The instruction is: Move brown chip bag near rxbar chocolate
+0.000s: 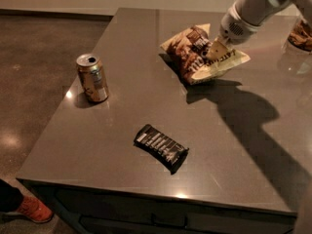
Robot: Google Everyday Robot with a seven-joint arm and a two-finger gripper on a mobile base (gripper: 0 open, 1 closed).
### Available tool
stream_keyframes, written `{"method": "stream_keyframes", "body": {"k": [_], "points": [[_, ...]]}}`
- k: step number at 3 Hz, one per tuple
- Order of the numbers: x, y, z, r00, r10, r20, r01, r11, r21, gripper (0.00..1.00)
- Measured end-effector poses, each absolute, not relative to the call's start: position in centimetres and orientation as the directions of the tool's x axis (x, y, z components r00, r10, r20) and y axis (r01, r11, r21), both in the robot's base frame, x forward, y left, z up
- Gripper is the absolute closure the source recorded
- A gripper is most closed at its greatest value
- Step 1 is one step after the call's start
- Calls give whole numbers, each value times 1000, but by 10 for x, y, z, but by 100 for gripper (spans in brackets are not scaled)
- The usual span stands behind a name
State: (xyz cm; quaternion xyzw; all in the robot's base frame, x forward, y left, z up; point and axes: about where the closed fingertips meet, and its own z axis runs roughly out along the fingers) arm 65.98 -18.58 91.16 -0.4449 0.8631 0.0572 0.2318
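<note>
The brown chip bag lies at the far middle-right of the grey table, dark brown with a cream-tan end pointing right. My gripper comes down from the upper right on a white arm and is shut on the bag's tan end, which looks slightly raised. The rxbar chocolate, a small flat black bar with white stripes, lies near the table's front edge, well below and left of the bag.
A tan-gold drink can stands upright at the table's left side. A brownish object sits at the far right edge of view. An orange shoe is on the floor at lower left. The arm's shadow falls across the table's right half.
</note>
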Motion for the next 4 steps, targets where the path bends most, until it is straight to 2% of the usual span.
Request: {"method": "stream_keyframes", "body": {"k": [2, 3, 4], "points": [[573, -189, 919, -483, -734, -477, -829, 559, -20, 100], [538, -173, 914, -469, -740, -482, -852, 523, 27, 100], [512, -153, 908, -457, -755, -471, -870, 489, 61, 82]]}}
